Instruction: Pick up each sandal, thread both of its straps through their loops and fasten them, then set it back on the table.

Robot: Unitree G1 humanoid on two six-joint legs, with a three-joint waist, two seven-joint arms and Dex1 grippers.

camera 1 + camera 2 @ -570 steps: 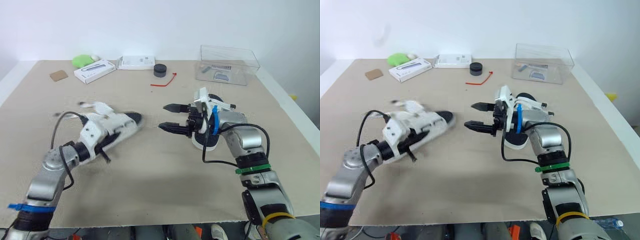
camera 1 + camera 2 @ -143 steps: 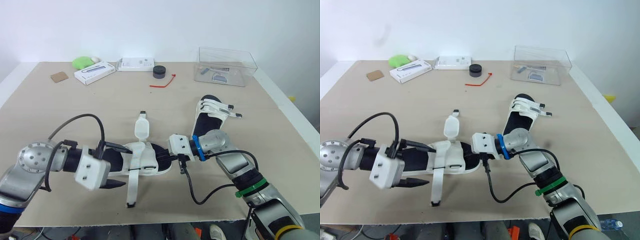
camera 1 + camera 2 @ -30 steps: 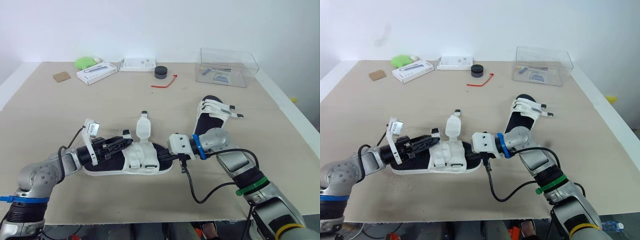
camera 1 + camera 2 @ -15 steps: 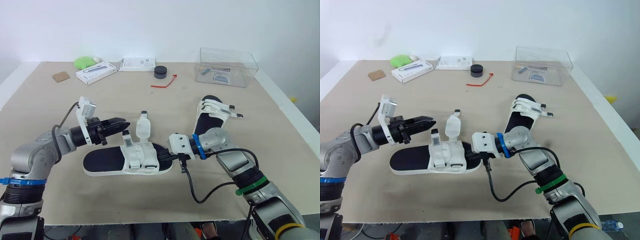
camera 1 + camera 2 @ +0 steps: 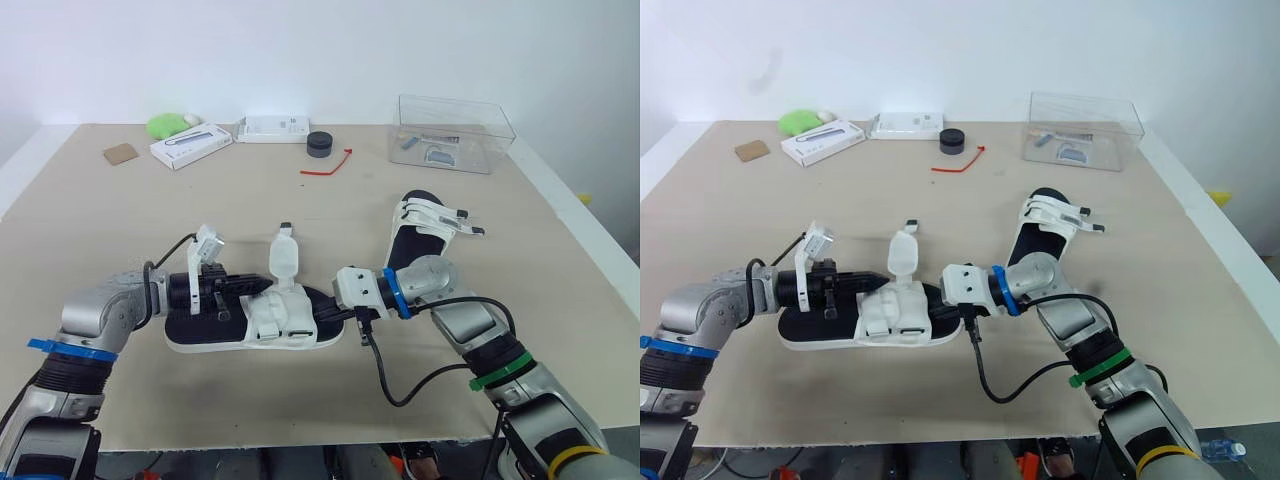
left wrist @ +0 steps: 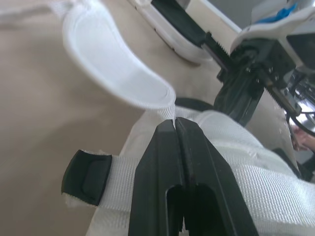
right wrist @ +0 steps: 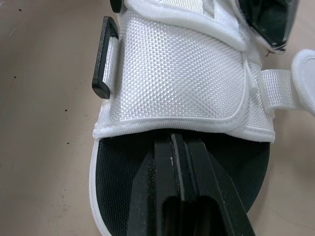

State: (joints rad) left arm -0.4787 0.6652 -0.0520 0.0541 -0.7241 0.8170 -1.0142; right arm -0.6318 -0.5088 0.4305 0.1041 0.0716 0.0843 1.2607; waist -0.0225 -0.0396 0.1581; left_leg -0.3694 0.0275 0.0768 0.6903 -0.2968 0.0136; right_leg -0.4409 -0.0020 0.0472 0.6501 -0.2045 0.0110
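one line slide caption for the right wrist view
Right gripper, jaws shut, resting on the sandal's black footbed at the white mesh strap

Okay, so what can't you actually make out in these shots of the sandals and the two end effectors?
Left wrist view: whether the left end effector pinches any webbing; its shut fingers cover that spot on the near sandal.
Eye views: part of the near sandal's toe end, under the right end effector.
Eye views: the far sandal's near end, behind the right arm.
Eye views: items in the clear box, too small.
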